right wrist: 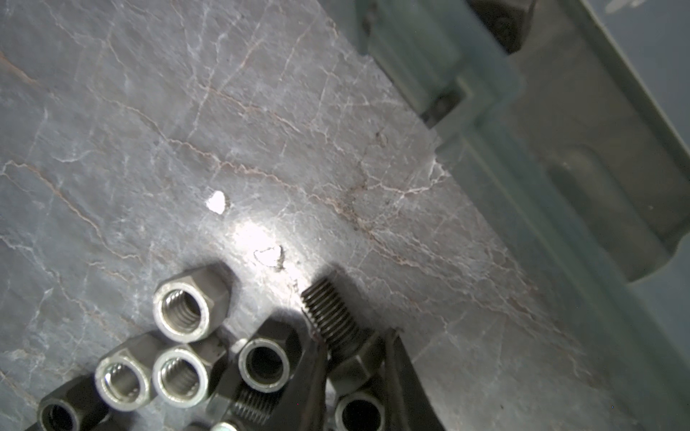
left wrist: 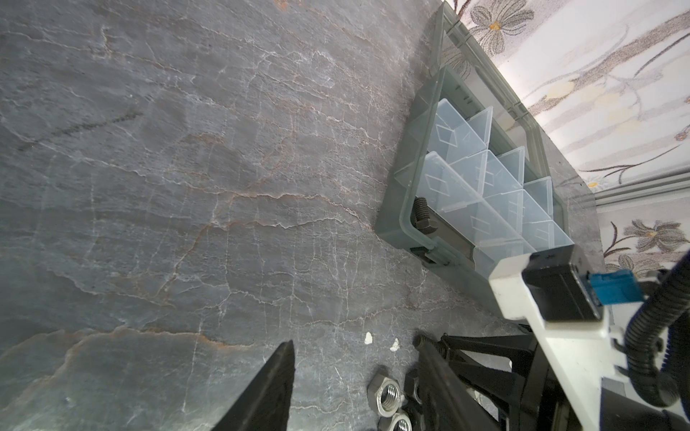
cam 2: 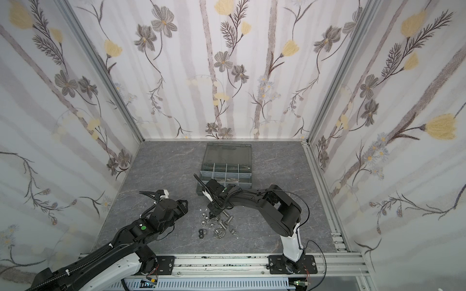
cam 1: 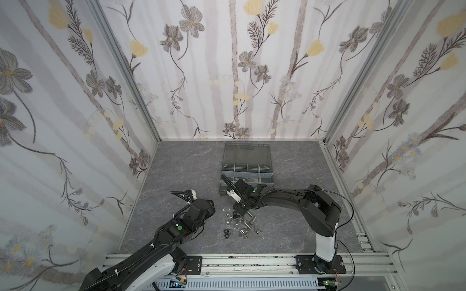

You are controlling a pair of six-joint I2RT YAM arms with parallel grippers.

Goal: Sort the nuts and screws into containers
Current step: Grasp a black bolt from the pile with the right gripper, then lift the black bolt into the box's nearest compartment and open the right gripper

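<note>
Grips black screw (right wrist: 330, 317) by hex head with right gripper (right wrist: 354, 358), lower centre, beside silver nuts (right wrist: 183, 311); holds left gripper (cam 1: 211, 205) parted, empty, over counter (cam 1: 176, 171), lower left of centre

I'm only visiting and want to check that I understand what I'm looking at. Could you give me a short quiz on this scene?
1. True or false: the dark grey plastic organiser case has its smoky lid open.
2. The right gripper is clamped on: A) a silver wing nut, B) a black hex-head bolt, C) a black ring nut.
3. What surface do the loose silver hex nuts lie on?
Key: 1 true; 2 B; 3 the grey marbled tabletop.
</note>
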